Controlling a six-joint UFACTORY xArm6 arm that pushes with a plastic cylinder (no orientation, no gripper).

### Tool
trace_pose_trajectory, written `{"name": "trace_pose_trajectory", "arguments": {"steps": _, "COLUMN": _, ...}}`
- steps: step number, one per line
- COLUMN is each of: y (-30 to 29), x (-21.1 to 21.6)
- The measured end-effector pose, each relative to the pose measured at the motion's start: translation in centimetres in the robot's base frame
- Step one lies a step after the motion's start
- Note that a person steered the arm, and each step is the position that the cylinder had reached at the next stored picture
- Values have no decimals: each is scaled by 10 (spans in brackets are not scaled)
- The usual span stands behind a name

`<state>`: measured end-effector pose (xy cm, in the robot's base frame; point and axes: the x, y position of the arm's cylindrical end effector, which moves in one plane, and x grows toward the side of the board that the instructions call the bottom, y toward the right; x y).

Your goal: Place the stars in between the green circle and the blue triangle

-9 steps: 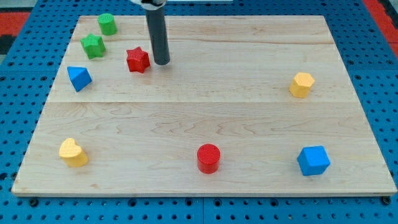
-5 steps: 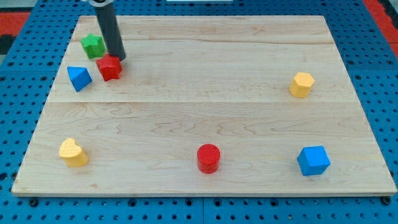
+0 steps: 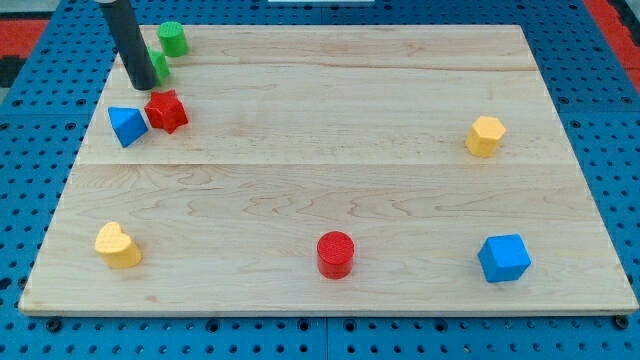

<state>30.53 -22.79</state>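
In the upper left of the frame, my tip [image 3: 141, 84] hides part of the green star [image 3: 158, 66], just above the red star [image 3: 166, 110], which touches the blue triangle [image 3: 126, 125]. The tool is a plain rod with nothing to open, close or grip.

You had a yellow heart [image 3: 118, 246] near the desk's [image 3: 330, 170] bottom-left corner and a red cylinder [image 3: 335, 254] at bottom centre. A blue cube [image 3: 503, 258] sat bottom right, with a yellow hexagon [image 3: 485, 136] above it.

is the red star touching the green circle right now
No, the red star sits beside the blue triangle, well apart from the green circle near the view's top.
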Motion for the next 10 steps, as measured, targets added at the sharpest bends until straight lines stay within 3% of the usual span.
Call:
{"name": "trace_pose_trajectory", "arguments": {"steps": 2, "y": 53, "x": 14}}
{"name": "trace_pose_trajectory", "arguments": {"steps": 4, "y": 120, "x": 73}}
{"name": "trace_pose_trajectory", "arguments": {"steps": 5, "y": 87, "x": 92}}
{"name": "trace_pose_trajectory", "arguments": {"steps": 7, "y": 37, "x": 79}}
{"name": "trace_pose_trajectory", "arguments": {"steps": 10, "y": 59, "x": 47}}
